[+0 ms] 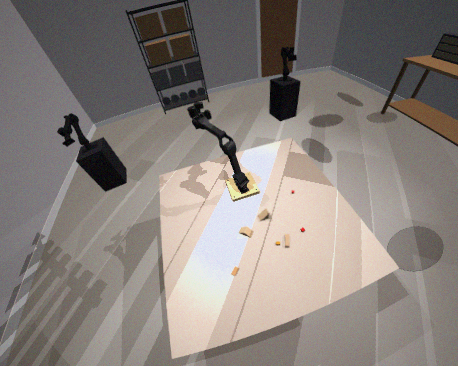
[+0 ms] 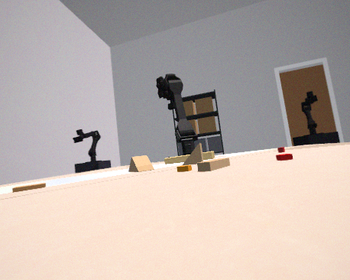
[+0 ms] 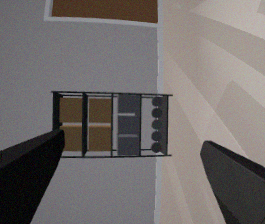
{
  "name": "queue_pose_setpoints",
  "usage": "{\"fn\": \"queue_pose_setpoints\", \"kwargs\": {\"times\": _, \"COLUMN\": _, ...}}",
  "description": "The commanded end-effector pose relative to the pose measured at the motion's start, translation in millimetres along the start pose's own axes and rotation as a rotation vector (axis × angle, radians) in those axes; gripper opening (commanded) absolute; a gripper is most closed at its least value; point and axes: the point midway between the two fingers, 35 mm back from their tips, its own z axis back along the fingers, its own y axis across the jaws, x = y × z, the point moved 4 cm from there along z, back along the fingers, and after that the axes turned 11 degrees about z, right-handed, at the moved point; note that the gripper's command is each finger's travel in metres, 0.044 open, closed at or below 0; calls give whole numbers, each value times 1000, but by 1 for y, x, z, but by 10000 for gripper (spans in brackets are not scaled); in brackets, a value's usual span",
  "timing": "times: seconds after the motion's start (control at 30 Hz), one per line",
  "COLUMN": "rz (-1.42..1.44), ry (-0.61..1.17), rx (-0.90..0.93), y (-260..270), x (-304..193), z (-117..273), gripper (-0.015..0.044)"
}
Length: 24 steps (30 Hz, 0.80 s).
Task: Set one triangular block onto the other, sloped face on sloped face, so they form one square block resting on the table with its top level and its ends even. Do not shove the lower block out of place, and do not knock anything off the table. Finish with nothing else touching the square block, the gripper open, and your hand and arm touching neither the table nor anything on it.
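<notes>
One triangular block (image 1: 245, 232) (image 2: 142, 164) rests on the table (image 1: 205, 320) (image 2: 172, 229) with its ridge up, a broad sloping face showing in the exterior view. The other triangular block (image 1: 263, 215) (image 2: 197, 155) stands nearer the arm's base, with a narrow pointed top and a slope down to the left in the exterior view; its lower part is partly hidden there. The two blocks are apart. My gripper (image 3: 135, 143) is open and empty, raised high and far from both blocks. The wrist view shows no blocks.
A tan rectangular block (image 1: 287, 240) (image 2: 215, 164) lies beside a small orange piece (image 1: 278, 243) (image 2: 184, 168). An orange-brown flat block (image 1: 235, 271) (image 2: 29, 187) lies farther out. Two red pieces (image 1: 302, 230) (image 1: 292, 192) lie right. The arm stands on a yellow plate (image 1: 237, 197).
</notes>
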Motion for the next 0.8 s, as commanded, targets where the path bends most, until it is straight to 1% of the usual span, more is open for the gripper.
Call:
{"fn": "queue_pose_setpoints", "kwargs": {"times": 0.0, "rz": 2, "ry": 4, "rx": -1, "y": 0, "x": -1, "z": 1, "gripper": 426}}
{"fn": "queue_pose_setpoints", "kwargs": {"times": 0.03, "rz": 9, "ry": 16, "rx": -4, "y": -2, "x": -4, "z": 2, "gripper": 440}}
{"fn": "queue_pose_setpoints", "kwargs": {"times": 0.13, "rz": 59, "ry": 101, "rx": -22, "y": -10, "x": -25, "z": 14, "gripper": 440}}
{"fn": "queue_pose_setpoints", "kwargs": {"times": 0.3, "rz": 198, "ry": 341, "rx": -65, "y": -38, "x": -78, "z": 56, "gripper": 440}}
{"fn": "queue_pose_setpoints", "kwargs": {"times": 0.53, "rz": 389, "ry": 691, "rx": -132, "y": -87, "x": -143, "z": 132, "gripper": 440}}
{"fn": "queue_pose_setpoints", "kwargs": {"times": 0.77, "rz": 586, "ry": 1032, "rx": -194, "y": -141, "x": -182, "z": 224, "gripper": 440}}
